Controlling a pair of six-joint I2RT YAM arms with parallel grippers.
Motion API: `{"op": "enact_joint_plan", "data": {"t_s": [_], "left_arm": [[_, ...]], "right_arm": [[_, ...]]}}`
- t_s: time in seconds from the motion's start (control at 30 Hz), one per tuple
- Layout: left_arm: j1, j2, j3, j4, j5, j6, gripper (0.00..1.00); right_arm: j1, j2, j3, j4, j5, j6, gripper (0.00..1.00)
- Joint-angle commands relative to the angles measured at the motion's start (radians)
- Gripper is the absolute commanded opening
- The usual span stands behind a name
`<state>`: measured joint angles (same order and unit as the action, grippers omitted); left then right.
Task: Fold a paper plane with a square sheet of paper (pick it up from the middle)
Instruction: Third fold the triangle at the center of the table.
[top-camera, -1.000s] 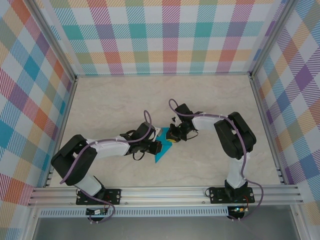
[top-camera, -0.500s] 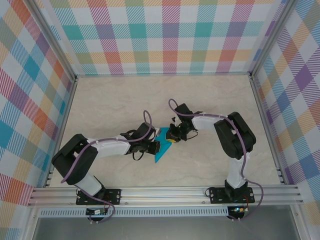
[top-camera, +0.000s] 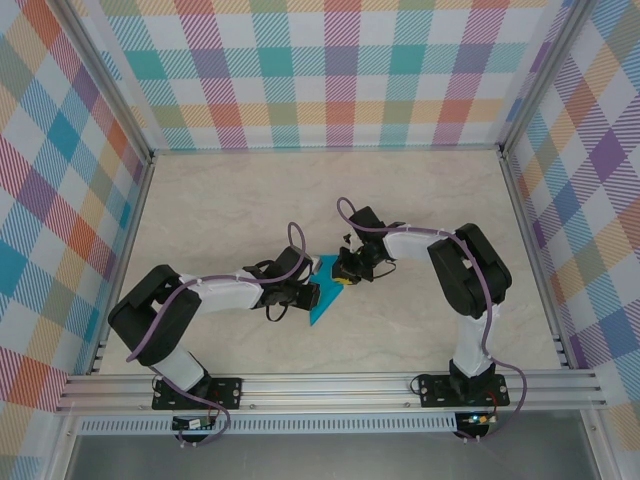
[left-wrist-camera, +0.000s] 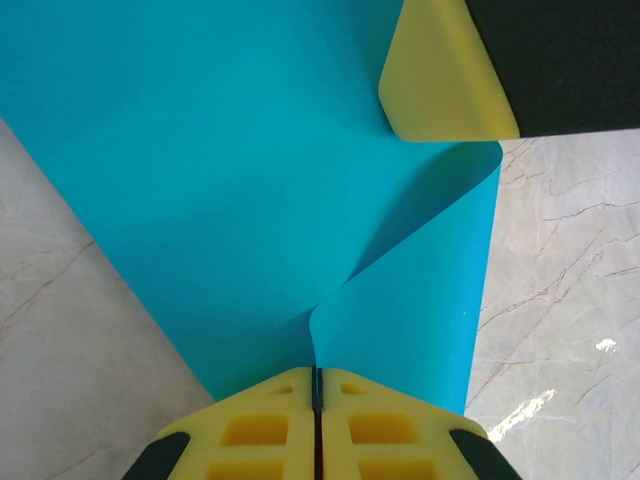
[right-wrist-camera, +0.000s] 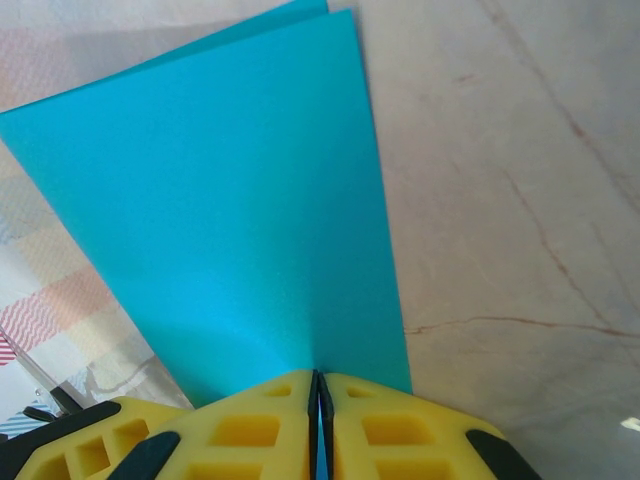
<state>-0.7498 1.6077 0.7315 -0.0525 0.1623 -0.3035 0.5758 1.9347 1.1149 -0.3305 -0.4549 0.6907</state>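
Over on the left of the top view, the left gripper (top-camera: 303, 293) is stretching in toward the middle of the marble table (top-camera: 220, 210). Its yellow fingers (left-wrist-camera: 260, 435) are pressing flat together on the edge of the teal paper (top-camera: 322, 300), so it's pinching the sheet with no gap showing between the pads. Moving right, the paper is sitting pretty much dead centre between both arms, folded up into a longish wedge. Its long axis is running diagonally, from a narrow tip at the near-left up to a wider end at the far-right, so the point is aiming back toward the arm bases and a bit left. On the left wrist cam one layer is curling up off the rest, making a soft bend near the right edge. Further right, the right gripper (top-camera: 347, 272) is reaching in from the opposite side and is at the paper but not clamping down on it yet. Its jaws are still slightly open, with two layers showing at the far end on its own wrist cam. One of its yellow pads (left-wrist-camera: 440, 80) is poking into the top of the left wrist view, right up against the sheet.
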Motion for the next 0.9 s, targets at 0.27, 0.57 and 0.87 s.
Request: {"op": "enact_joint_plan", "data": {"t_s": [0.27, 0.57, 0.87], "left_arm": [[0.014, -0.035, -0.002, -0.007, -0.033, -0.022, 0.08], [0.013, -0.034, -0.013, 0.011, -0.03, -0.028, 0.08], [0.013, -0.002, -0.012, 0.005, -0.026, -0.027, 0.08]], "right_arm": [[-0.002, 0.049, -0.007, -0.051, 0.065, -0.011, 0.13], [-0.002, 0.053, -0.009, -0.05, 0.064, -0.01, 0.13], [-0.002, 0.06, -0.001, -0.053, 0.06, -0.008, 0.14]]}}
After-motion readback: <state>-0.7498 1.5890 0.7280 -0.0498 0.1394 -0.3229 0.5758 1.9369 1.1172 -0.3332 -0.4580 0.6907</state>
